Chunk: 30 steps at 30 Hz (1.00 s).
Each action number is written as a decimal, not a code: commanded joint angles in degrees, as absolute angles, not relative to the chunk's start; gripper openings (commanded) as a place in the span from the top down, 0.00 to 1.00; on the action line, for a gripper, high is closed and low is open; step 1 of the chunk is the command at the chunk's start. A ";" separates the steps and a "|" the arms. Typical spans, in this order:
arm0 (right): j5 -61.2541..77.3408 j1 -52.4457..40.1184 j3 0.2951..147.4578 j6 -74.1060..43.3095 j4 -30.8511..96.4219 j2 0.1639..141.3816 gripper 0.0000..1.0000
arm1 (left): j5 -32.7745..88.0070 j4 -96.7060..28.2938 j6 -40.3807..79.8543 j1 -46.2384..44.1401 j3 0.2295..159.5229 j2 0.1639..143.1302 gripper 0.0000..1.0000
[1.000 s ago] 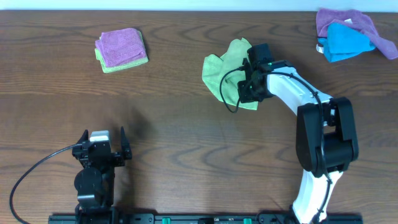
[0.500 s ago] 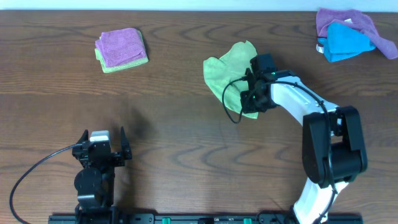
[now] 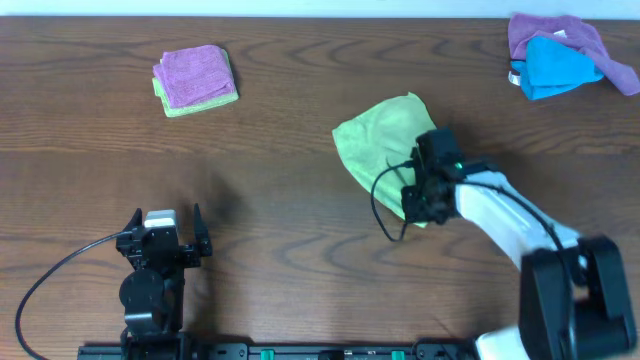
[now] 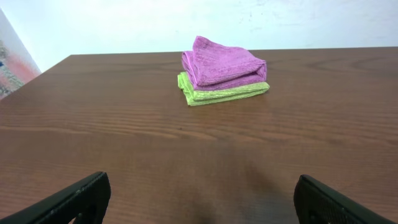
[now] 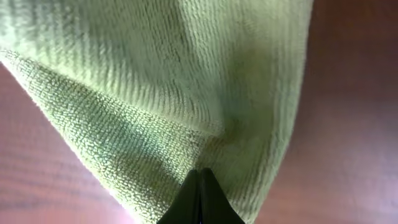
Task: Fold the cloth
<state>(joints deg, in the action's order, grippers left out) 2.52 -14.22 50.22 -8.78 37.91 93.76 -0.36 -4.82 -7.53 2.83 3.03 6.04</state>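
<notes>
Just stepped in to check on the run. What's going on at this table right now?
The right gripper is shut on an edge of the lime cloth, which lies rumpled, not yet folded, near the middle of the table. The left gripper rests open at the near left, holding nothing. A folded purple-over-green stack lies at the far left, and a heap of purple and blue cloths at the far right.

A folded purple cloth (image 3: pixel 193 74) lay stacked on a folded pale green cloth (image 3: pixel 203 104) toward the far left of the brown wooden worktop (image 3: pixel 280 200). At the far right, a crumpled blue cloth (image 3: pixel 556 66) overlapped a rumpled purple cloth (image 3: pixel 562 31).
</notes>
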 commanded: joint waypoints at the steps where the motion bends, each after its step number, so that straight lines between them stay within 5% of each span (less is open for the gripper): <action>1: 1.50 -14.61 45.93 -12.12 38.57 90.00 0.98 | -0.40 -5.67 -7.51 2.59 0.89 5.74 0.05; 14: 1.45 -14.61 43.33 -14.50 38.57 70.83 0.99 | -0.40 -5.67 -7.51 2.59 0.89 5.74 0.05; 30: -1.48 -12.86 60.07 -8.45 33.17 75.90 0.96 | -0.40 -5.67 -7.51 2.59 0.89 5.74 0.05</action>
